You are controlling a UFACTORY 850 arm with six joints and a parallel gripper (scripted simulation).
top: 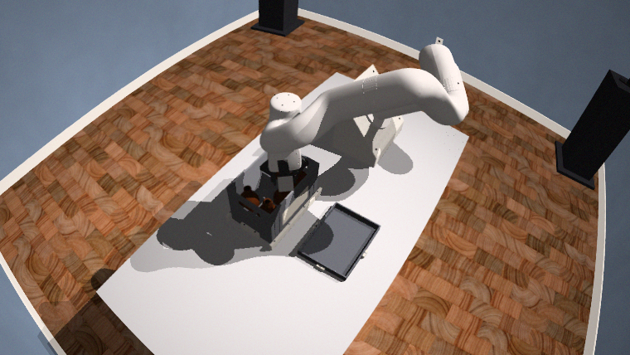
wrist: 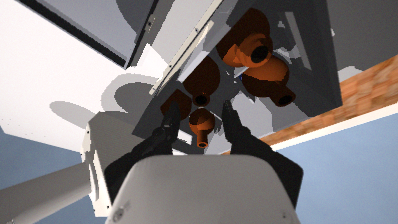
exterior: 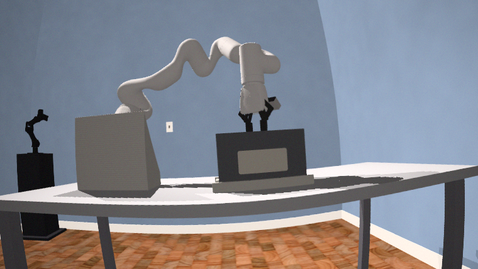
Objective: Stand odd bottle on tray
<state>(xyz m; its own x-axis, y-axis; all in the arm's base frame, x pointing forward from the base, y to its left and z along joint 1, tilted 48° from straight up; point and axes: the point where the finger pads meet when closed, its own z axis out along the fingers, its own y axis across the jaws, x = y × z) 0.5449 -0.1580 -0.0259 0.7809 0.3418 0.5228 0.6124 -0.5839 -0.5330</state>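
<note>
Blue walls (top: 65, 44) (exterior: 166, 19) (wrist: 350, 150) and a patchwork wood floor (top: 132, 145) (exterior: 200, 247) (wrist: 360, 90) surrounded the white table (top: 220, 303) (exterior: 234, 210) (wrist: 45, 80). The dark crate (top: 251, 220) (exterior: 260, 140) (wrist: 320, 60) stood on it, with the low tray (top: 348, 238) (wrist: 85, 17) near its side, the two apart. No bottle stood on the tray.

The wrist view showed five brown bottles in the crate. One bottle (wrist: 202, 122) was between the gripper's fingers as that view saw it, its mouth pointing toward the gripper body. A second bottle (wrist: 201, 82) was just beyond it, and a third bottle was partly hidden by a finger. The last two, one bottle (top: 268, 204) (wrist: 255, 50) toward the tray side and another bottle (top: 249, 200) (wrist: 267, 80) beside it, were farther off. Which neck was the odd one could not be told.

The arm (top: 365, 96) (exterior: 163, 76) reached over the crate, its gripper (top: 282, 169) (exterior: 256, 127) (wrist: 200, 108) pointing down, a little over half open and gripping nothing. In the exterior view the fingertips met the line of the crate's top edge.
</note>
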